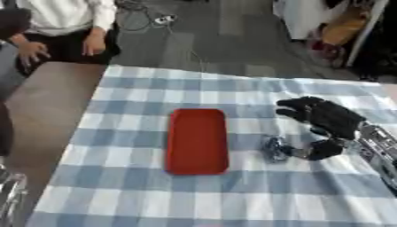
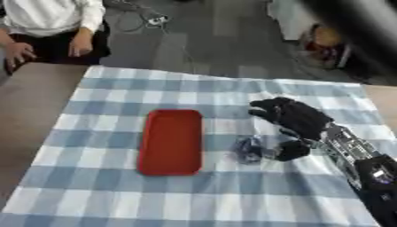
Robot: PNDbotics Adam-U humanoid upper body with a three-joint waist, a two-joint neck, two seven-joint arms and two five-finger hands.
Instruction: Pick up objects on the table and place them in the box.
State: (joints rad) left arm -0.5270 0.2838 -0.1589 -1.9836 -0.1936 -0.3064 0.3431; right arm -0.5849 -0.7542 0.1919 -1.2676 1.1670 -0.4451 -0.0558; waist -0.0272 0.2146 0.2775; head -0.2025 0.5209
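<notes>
A flat red box point(image 1: 197, 141) lies in the middle of the blue-and-white checked cloth. Just right of it sits a small crumpled bluish-grey object point(image 1: 273, 148). My right hand point(image 1: 329, 119), black, hovers at the right of the cloth with its fingers point(image 1: 298, 106) stretched toward the left and slightly spread. Its thumb point(image 1: 323, 150) points at the small object and reaches its right side; the fingers stay above and behind the object, not closed round it. My left hand shows only in part, at the far left edge.
The checked cloth point(image 1: 155, 195) covers the table, and bare brown tabletop point(image 1: 46, 102) shows at the left. A person sits at the far left edge, hands on their lap. A silver piece point(image 1: 9, 193) shows at the lower left edge.
</notes>
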